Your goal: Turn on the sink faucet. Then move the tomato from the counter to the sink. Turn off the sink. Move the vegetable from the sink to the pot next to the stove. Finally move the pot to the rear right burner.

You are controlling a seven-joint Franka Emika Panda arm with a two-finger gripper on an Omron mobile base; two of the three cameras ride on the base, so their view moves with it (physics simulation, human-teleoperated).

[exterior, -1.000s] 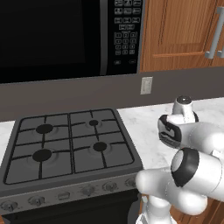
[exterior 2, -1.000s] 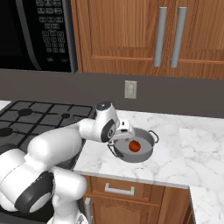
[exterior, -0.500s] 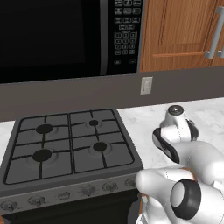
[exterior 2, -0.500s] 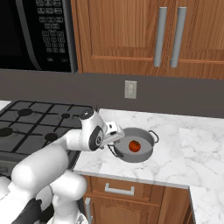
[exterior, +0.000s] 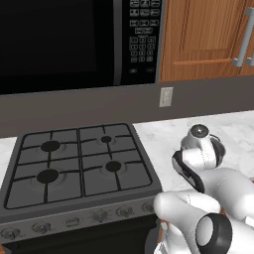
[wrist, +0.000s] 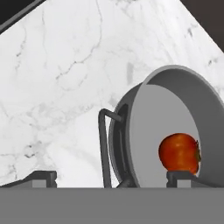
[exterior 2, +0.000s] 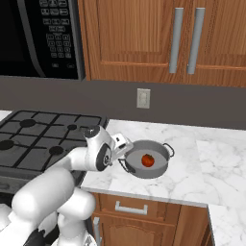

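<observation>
The round grey metal pot (exterior 2: 148, 166) with 2 dark loop handles stands on the white marble counter (exterior 2: 192, 163), to the right of the black gas stove (exterior 2: 38, 139) with 4 burners. The red round tomato (exterior 2: 148, 160) lies inside the pot, on its floor.

In the right base view, the white arm reaches low across the front edge of the counter, and the two-finger gripper (exterior 2: 126, 153) sits just beside the near-left side of the pot, at the height of its rim. In the hand view, the gripper (wrist: 111, 178) has its jaws spread wide: 1 dark finger tip (wrist: 41, 177) shows at the lower left over bare marble, the other at the lower right in front of the pot's interior. The pot's near loop handle (wrist: 105, 144) stands between the 2 tips. Neither tip can be confirmed as touching the handle or the pot wall. Nothing is held.

In the hand view, the tomato (wrist: 179, 153) rests against the lower right of the pot floor.

Behind the counter, a white wall outlet (exterior 2: 142, 98) is set in the grey backsplash. A black microwave (exterior 2: 36, 38) hangs above the stove, and brown wooden cabinets (exterior 2: 144, 38) with grey bar handles hang above the counter.
</observation>
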